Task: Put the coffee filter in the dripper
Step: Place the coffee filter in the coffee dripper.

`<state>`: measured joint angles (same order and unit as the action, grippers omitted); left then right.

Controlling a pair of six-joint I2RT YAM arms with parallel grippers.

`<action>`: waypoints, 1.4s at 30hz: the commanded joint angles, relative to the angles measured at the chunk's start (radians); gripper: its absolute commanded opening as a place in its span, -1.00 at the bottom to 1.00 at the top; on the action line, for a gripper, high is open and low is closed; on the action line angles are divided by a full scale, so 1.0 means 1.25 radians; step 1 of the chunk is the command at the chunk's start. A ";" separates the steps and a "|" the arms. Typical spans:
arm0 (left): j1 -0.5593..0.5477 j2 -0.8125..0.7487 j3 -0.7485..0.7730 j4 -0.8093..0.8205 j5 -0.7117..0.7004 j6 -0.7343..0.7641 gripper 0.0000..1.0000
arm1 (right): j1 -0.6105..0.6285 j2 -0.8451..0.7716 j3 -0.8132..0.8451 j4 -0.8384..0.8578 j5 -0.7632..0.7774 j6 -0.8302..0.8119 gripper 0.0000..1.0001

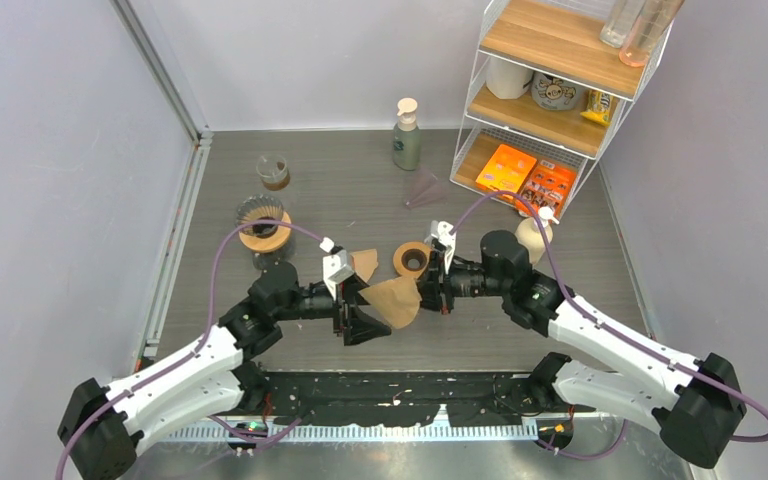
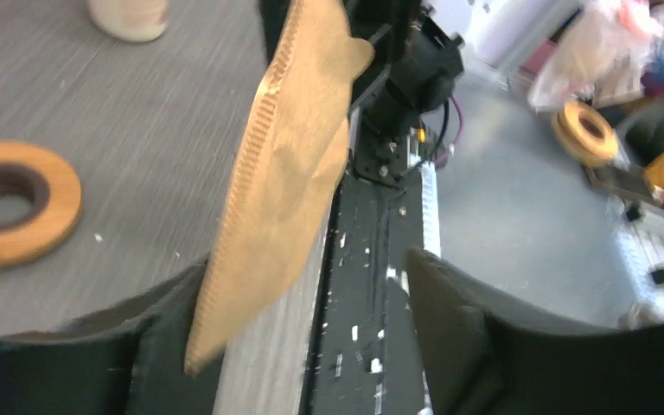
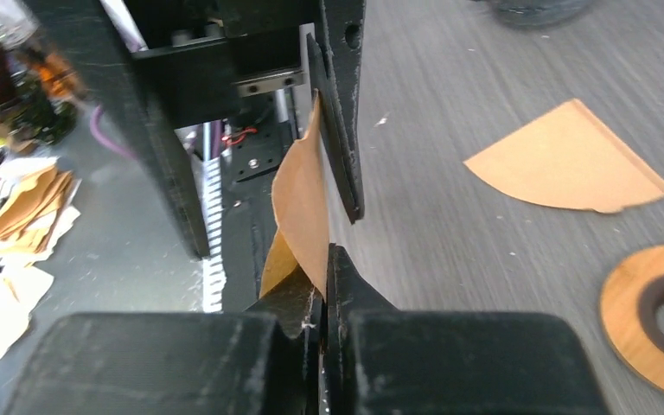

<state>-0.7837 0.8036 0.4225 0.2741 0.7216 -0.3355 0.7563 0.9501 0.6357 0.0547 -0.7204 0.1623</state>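
Right hand [image 3: 324,264] pinches the coffee filter [image 3: 298,194], its far edge inside the wide-open left hand [image 2: 303,277].

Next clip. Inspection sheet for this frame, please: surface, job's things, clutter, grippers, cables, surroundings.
Surface: dark wood-grain table, no spills seen.
Job's things: coffee filter held in the air between the arms; dripper stands apart at the left.
Clutter: second filter lying flat, wooden ring, glass cup, pump bottle, white bottle.
Grippers: right gripper shut on the coffee filter's edge; left gripper open, the filter between its fingers, against one of them.
Cables: purple cable loops along each arm, off the filter.
Surroundings: shelf rack at far right, stocked; plain walls.
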 commanded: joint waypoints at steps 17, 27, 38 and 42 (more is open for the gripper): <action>-0.081 0.182 0.251 -0.162 -0.611 -0.088 0.99 | 0.001 0.145 0.269 -0.410 0.688 0.357 -0.90; -0.181 0.322 0.316 -0.138 -0.707 -0.065 0.99 | 0.002 0.175 0.309 -0.432 0.645 0.407 -0.89; -0.195 0.327 0.315 -0.139 -0.902 -0.089 0.99 | 0.002 0.205 0.327 -0.432 0.546 0.408 -0.90; -0.196 0.310 0.302 -0.140 -0.948 -0.103 0.99 | 0.002 0.207 0.330 -0.436 0.557 0.397 -0.89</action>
<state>-1.0245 1.2255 0.7860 0.0505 -0.3412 -0.4419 0.7559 1.2091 1.0012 -0.4950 -0.0174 0.6613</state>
